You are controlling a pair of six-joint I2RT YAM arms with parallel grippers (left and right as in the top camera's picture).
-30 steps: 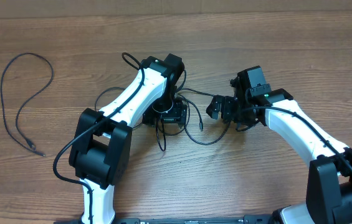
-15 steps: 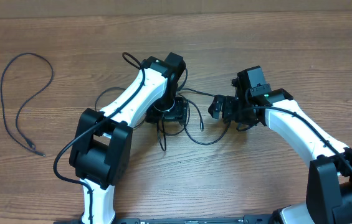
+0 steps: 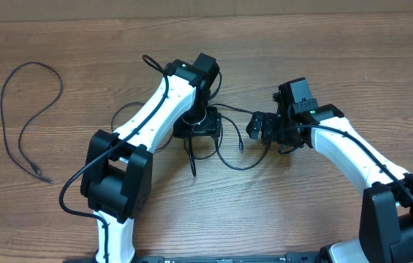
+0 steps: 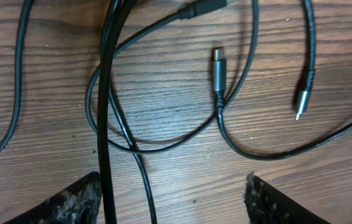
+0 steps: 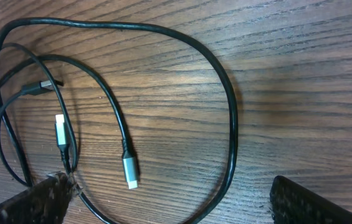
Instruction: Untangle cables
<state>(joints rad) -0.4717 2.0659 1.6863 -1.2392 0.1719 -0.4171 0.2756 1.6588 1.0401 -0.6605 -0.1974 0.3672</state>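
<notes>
The tangled black cables (image 3: 224, 146) lie in loops on the wooden table between my two grippers. My left gripper (image 3: 199, 130) hovers over the tangle's left part. In the left wrist view it (image 4: 176, 208) is open, with two strands (image 4: 106, 124) running between its fingertips (image 4: 76, 199), untouched. Plug ends (image 4: 218, 62) with silvery tips lie ahead of it. My right gripper (image 3: 259, 126) sits at the tangle's right edge, open (image 5: 176, 208) over a cable loop (image 5: 232, 124) and a silvery plug (image 5: 129, 171). A separate black cable (image 3: 23, 109) lies alone at the far left.
The wooden table (image 3: 301, 51) carries only the cables. My left arm (image 3: 148, 124) stretches diagonally over part of the tangle and hides some strands. The table's far edge (image 3: 264, 11) runs along the top.
My left gripper has shifted slightly away from me and to the right over the tangle. The loops beneath it moved a little. The right gripper has barely moved.
</notes>
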